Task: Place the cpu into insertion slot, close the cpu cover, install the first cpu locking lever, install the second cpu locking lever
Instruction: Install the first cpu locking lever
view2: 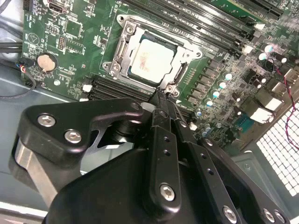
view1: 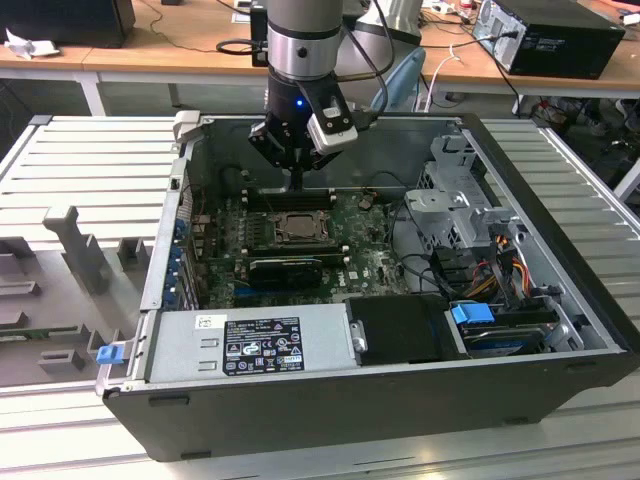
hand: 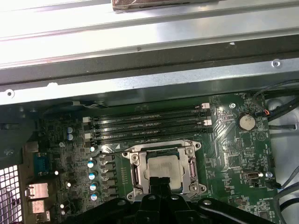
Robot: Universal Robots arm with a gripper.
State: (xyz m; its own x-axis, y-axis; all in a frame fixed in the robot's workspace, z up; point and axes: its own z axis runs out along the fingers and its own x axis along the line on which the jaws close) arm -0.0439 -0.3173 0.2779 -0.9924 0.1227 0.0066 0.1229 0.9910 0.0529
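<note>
The cpu (view2: 150, 59) lies silver top up inside the insertion slot (view2: 120, 51) on the green motherboard, seen in both wrist views. A metal cover frame (hand: 192, 168) lies flat around the cpu (hand: 164, 167). My gripper (view2: 163, 99) hangs just above the socket's edge, its black fingers pressed together and shut on nothing. In the exterior view the gripper (view1: 297, 183) points straight down inside the open computer case, right above the cpu (view1: 297, 229). A thin wire lever (hand: 112, 152) sticks out sideways from the slot's corner.
Long black memory slots (hand: 149, 126) run beside the socket. A coin battery (hand: 245, 122) sits on the board. A black card (view1: 285, 268), the grey power supply (view1: 250, 340) and a drive cage (view1: 455, 190) crowd the case. The case walls (view1: 165, 250) close in all around.
</note>
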